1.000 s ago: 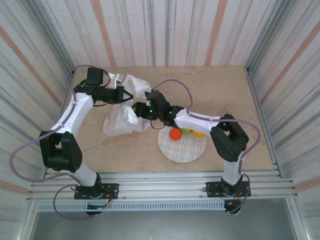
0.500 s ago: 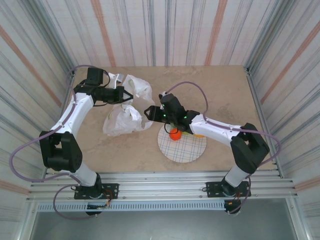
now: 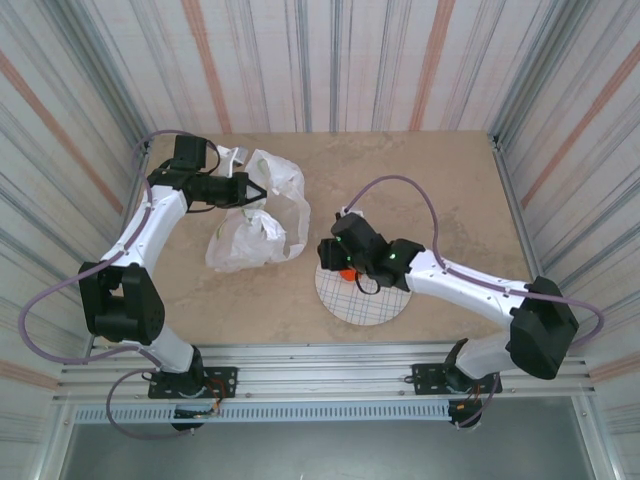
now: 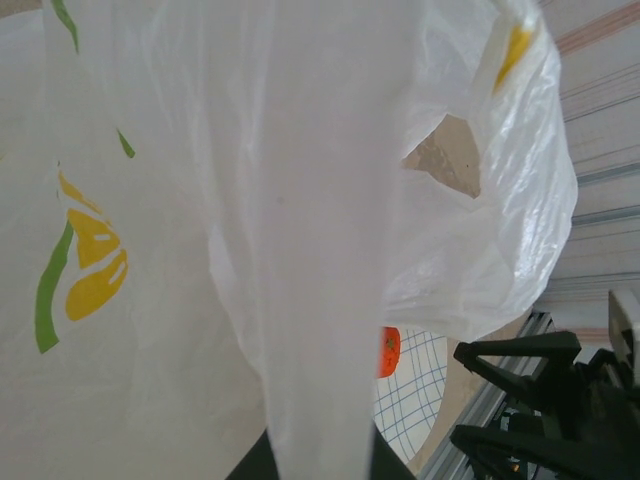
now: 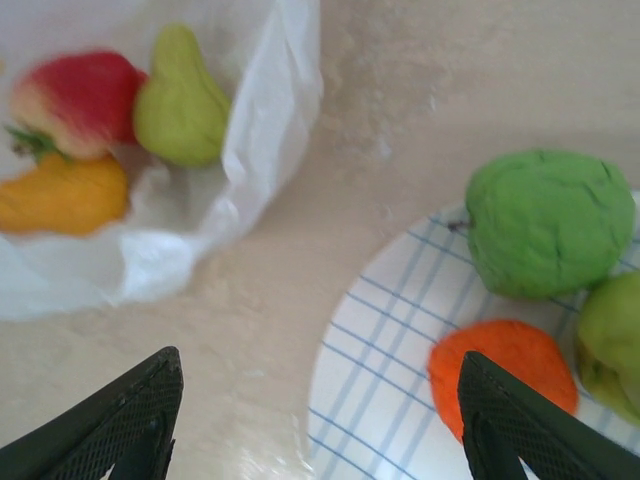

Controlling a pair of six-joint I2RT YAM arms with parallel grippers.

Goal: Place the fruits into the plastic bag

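Note:
The white plastic bag (image 3: 243, 241) lies at the back left, and my left gripper (image 3: 262, 190) is shut on its raised handle. The strip of the plastic bag (image 4: 300, 250) runs down into my left gripper (image 4: 312, 466). Inside the plastic bag (image 5: 262, 140) lie a red fruit (image 5: 75, 98), a green pear (image 5: 180, 100) and a yellow-orange fruit (image 5: 60, 195). My right gripper (image 3: 333, 262) hangs open over the left rim of the plate (image 3: 372, 303). Between the wide jaws of the right gripper (image 5: 318, 400) is nothing. A green apple (image 5: 548, 222), an orange fruit (image 5: 503, 375) and another green fruit (image 5: 612, 340) rest on the plate (image 5: 380, 400).
The right forearm (image 3: 450, 285) crosses over the plate's far side. Bare beige tabletop (image 3: 420, 185) stretches to the back right. Striped walls enclose the table on three sides, and a metal rail (image 3: 320, 365) runs along the near edge.
My right gripper has drawn back from the bag's mouth, right and nearer, to the plate's left rim. The left gripper and the bag handle have stayed put.

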